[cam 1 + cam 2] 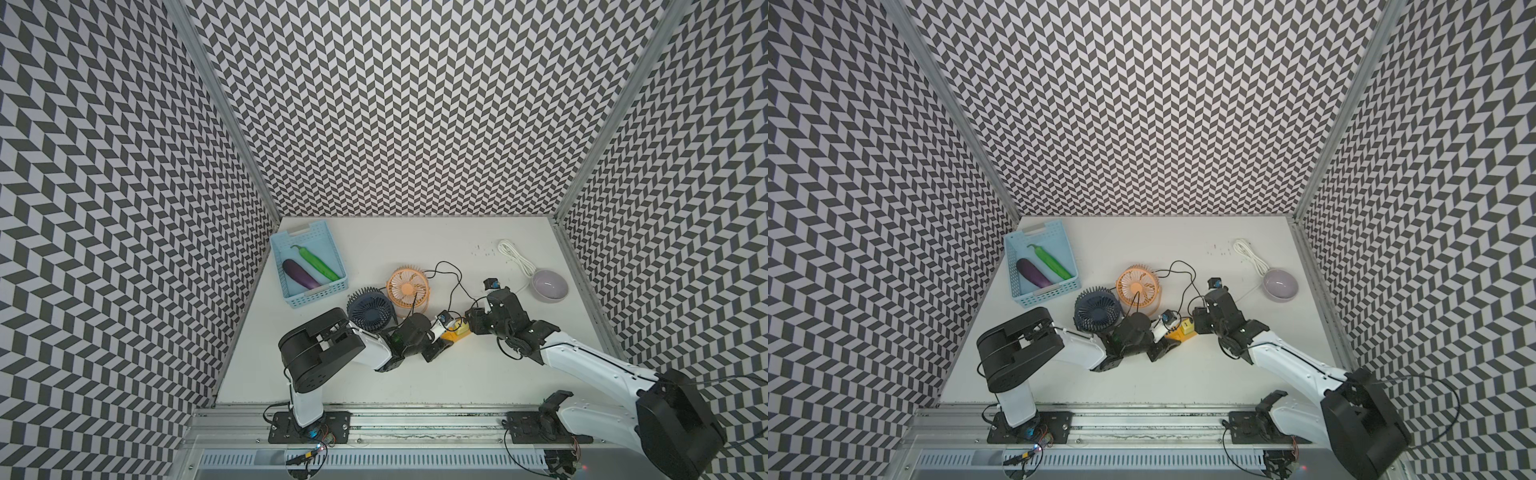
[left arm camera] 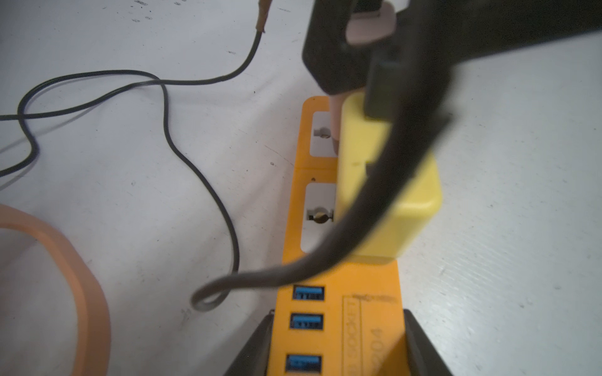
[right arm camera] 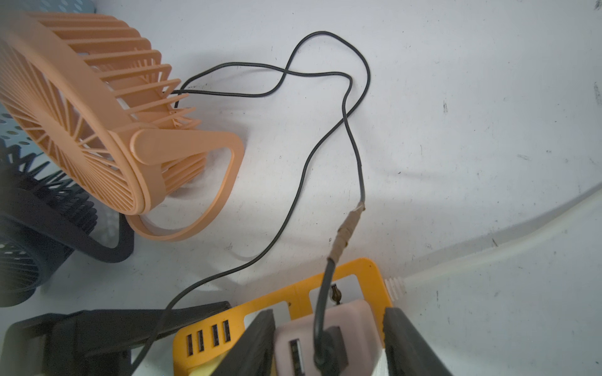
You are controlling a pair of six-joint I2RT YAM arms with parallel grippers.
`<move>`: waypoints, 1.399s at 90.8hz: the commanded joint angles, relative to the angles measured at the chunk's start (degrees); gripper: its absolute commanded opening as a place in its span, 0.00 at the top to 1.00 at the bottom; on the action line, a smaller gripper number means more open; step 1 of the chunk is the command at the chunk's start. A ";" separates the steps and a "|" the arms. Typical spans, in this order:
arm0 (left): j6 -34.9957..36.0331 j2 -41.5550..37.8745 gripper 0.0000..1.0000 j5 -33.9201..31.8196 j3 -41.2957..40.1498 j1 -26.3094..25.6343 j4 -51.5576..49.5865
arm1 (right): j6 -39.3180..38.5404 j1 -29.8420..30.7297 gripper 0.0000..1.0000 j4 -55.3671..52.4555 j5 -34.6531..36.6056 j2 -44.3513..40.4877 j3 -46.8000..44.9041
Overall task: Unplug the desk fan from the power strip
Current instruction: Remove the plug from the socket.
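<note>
Power strip [image 1: 451, 336] lies flat on the surface [image 1: 415, 374] at the lower middle of the frame in both top views, its long axis slanting from lower left to upper right, cord end at the upper right. Left wrist view: the left end effector [image 2: 338, 312] is clamped on its USB end, sockets facing up, axis running up the frame. Right wrist view: the right end effector [image 3: 327, 314] pinches the pale adapter [image 3: 355, 325], which carries the cable [image 3: 361, 177] of the orange fan [image 3: 81, 114]. A slanted pull could lever the strip out of that clamp, or the cable could drag the fan over.
</note>
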 commanded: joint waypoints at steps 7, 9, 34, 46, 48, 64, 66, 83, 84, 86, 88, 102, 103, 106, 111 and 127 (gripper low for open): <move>-0.67 -0.23 0.82 -0.51 0.29 0.31 -0.54 | 0.52 -0.46 0.42 2.38 -0.84 0.91 -0.30; -0.66 -0.21 0.82 -0.52 0.25 0.31 -0.53 | 0.51 -0.46 0.42 2.58 -0.87 0.99 -0.37; -0.75 -0.13 0.82 -0.65 0.15 0.31 -0.46 | 0.84 -0.69 0.52 3.63 -2.00 1.58 -1.01; -0.71 -0.25 0.82 -0.71 0.12 0.31 -0.42 | 1.14 -0.89 0.58 3.40 -1.61 1.22 -1.32; -0.70 -0.28 0.82 -0.70 0.12 0.31 -0.39 | 1.19 -0.96 0.59 3.42 -1.64 0.97 -1.42; -0.79 -0.06 0.82 -0.61 0.24 0.31 -0.37 | 0.38 -1.07 0.65 3.20 -2.46 -0.40 -1.26; -0.76 -0.04 0.82 -0.56 0.24 0.31 -0.35 | 0.28 -1.07 0.65 3.31 -2.64 -0.53 -1.32; -0.84 0.03 0.82 -0.53 0.26 0.31 -0.36 | -0.55 -0.72 0.69 4.78 -3.80 -4.32 -2.04; -0.84 0.05 0.82 -0.52 0.22 0.26 -0.37 | -0.59 -0.72 0.69 4.89 -3.79 -4.61 -2.10; -0.86 -0.01 0.82 -0.47 0.26 0.30 -0.38 | -0.67 -0.72 0.69 5.09 -3.81 -5.21 -2.18; -0.84 0.02 0.82 -0.44 0.29 0.31 -0.38 | -0.71 -0.72 0.69 5.19 -3.75 -5.66 -2.23; -0.92 0.27 0.82 -0.44 0.40 0.33 -0.40 | -1.26 -0.61 0.71 5.87 -4.50 -7.12 -2.74; -0.92 0.30 0.82 -0.48 0.42 0.32 -0.39 | -1.34 -0.58 0.71 6.01 -4.54 -7.07 -2.80; -0.93 0.26 0.82 -0.39 0.38 0.31 -0.38 | -1.45 -0.36 0.71 6.02 -4.43 -6.86 -2.92; -1.01 0.25 0.82 -0.35 0.49 0.31 -0.42 | -1.75 -0.05 0.71 6.21 -4.51 -6.51 -3.13; -0.95 0.61 0.82 -0.26 1.00 0.31 -0.82 | -2.44 1.66 0.71 7.10 -4.76 -5.43 -3.07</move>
